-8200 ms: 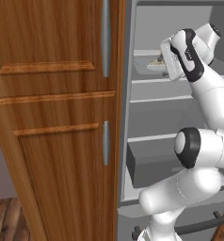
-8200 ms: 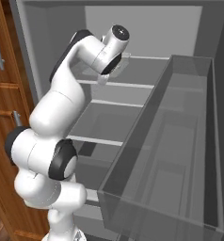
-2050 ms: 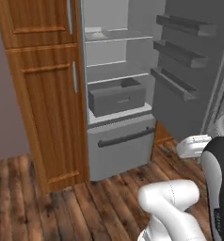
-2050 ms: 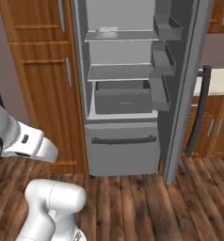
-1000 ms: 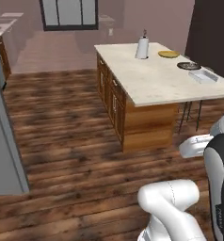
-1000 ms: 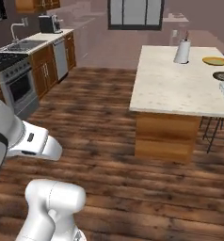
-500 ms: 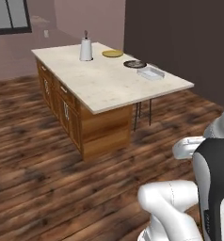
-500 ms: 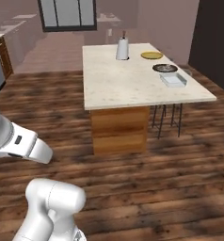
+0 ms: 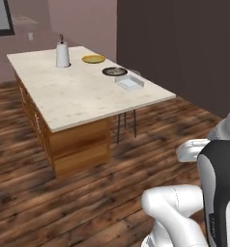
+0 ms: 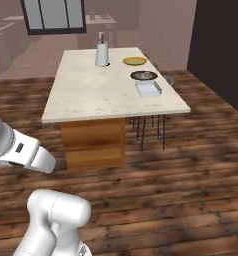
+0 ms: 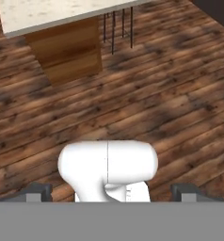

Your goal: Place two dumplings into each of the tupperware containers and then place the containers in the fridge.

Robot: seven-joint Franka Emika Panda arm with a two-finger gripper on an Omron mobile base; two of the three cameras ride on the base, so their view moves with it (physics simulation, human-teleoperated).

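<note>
Jaws [image 11: 109, 190] wide; one container [image 9: 130, 83] (island)

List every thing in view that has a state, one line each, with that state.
gripper: open, holding nothing.
tupperware container: on the island counter, no lid on it.
dark plate: flat on the counter, beside the container.
yellow plate: flat on the counter.
paper towel roll: upright.

We see a pale stone worktop [image 9: 78, 96] on a wooden island base, standing on the dark plank floor [image 9: 64, 202]. Near its far end stands a white paper-towel roll [image 9: 63, 54], with a yellow plate [image 9: 93, 59] beside it. Nearer along the right-hand edge lie a dark plate [image 9: 115, 71] and, just beside it, one clear tupperware container [image 9: 129, 82].
</note>
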